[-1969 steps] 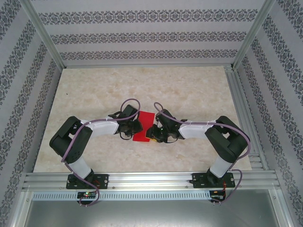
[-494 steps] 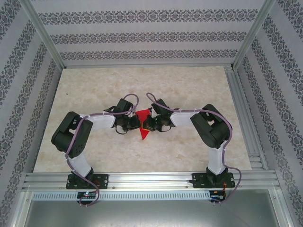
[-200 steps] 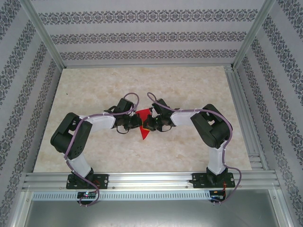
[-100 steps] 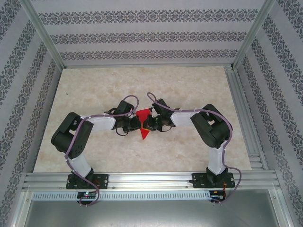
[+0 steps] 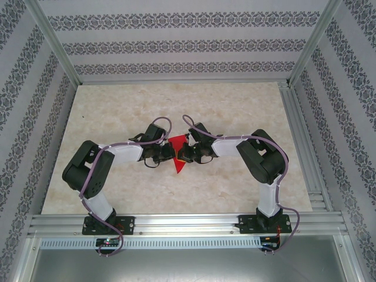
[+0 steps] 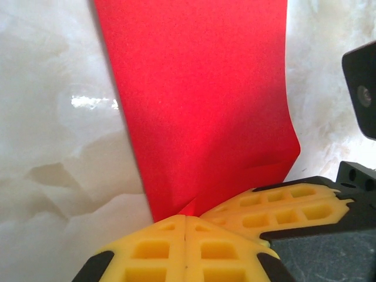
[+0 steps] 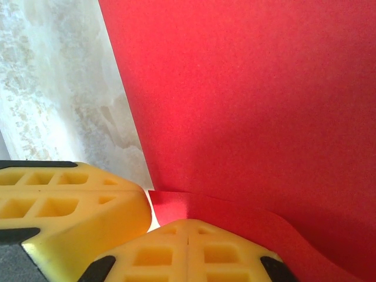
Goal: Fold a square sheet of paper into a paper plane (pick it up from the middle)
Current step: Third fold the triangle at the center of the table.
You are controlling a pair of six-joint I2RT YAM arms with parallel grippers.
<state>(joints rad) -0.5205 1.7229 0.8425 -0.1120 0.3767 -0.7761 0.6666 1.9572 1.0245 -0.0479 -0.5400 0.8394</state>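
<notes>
The red paper [image 5: 178, 165] lies on the marble tabletop, folded into a triangle whose point faces the near edge. My left gripper [image 5: 171, 154] and right gripper [image 5: 181, 154] meet tip to tip over its middle. In the left wrist view the left gripper [image 6: 185, 226] is shut pad to pad, tips down at the edge of the red sheet [image 6: 200, 100]; the right gripper's yellow fingers [image 6: 276, 205] rest beside it. In the right wrist view the right gripper [image 7: 188, 235] is shut, its tips on a raised flap of the sheet [image 7: 252, 106]. The left fingers [image 7: 64, 200] are close by.
The marble tabletop [image 5: 117, 111] has free room around the paper. Patterned walls and an aluminium frame [image 5: 176, 220] enclose it. The two arms bend in from left and right, elbows out toward the sides.
Since the earliest frame the paper has gone from a slanted strip to a pointed triangle, and both grippers have moved farther up the table. Over the last second only the left gripper moves slightly.
</notes>
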